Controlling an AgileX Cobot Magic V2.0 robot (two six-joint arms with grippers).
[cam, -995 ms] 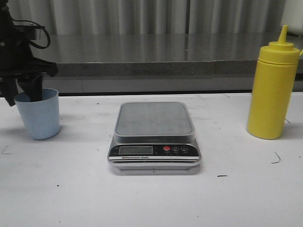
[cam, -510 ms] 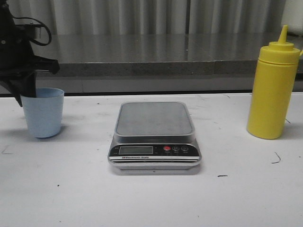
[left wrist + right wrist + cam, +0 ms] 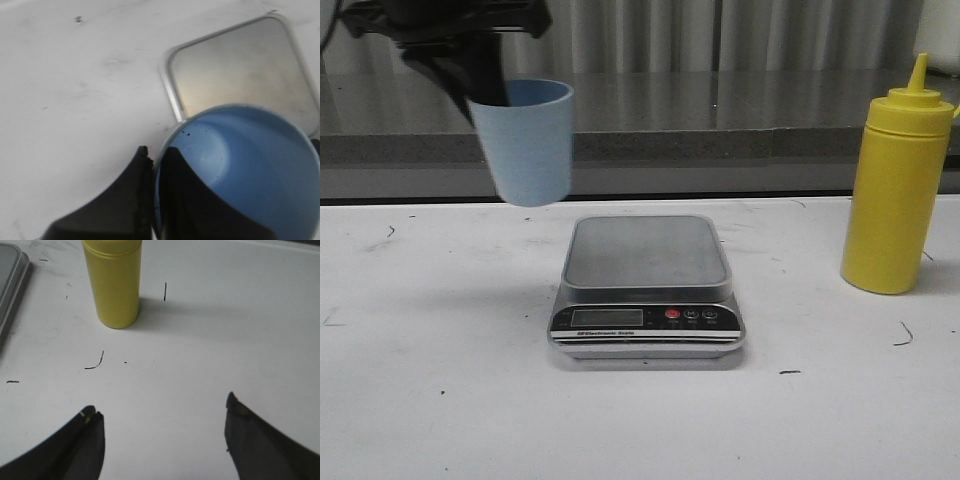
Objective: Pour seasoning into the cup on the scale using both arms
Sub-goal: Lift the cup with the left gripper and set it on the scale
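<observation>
Cup (image 3: 530, 142), small and pale blue, hangs in the air to the left of the scale (image 3: 646, 285) and above the level of its platform, carried by the left gripper (image 3: 480, 75). Its long axis is close to upright, leaning slightly, mouth up. The left gripper pinches the rim: in the left wrist view one dark finger (image 3: 112, 210) lies outside the wall and the other inside it, pressed together on the thin plastic. That same view looks down into the cup (image 3: 240, 170), which holds only a few dark specks, and shows the steel platform of the scale (image 3: 240, 75) below, with the cup's mouth overlapping its near left corner. The platform lies to the right of the cup and lower, so setting it down likely calls for a short carry rightward, then a descent.

Centre of the table: the scale, flat and silver, with nothing on it.

Right of the scale, well apart from it, the seasoning (image 3: 896, 185) stands upright, a tall yellow squeeze bottle, nozzle up. The right gripper (image 3: 162, 432) is the nearer arm to it; its fingers are spread wide and hold nothing, with the seasoning (image 3: 113, 282) ahead of them, untouched.
</observation>
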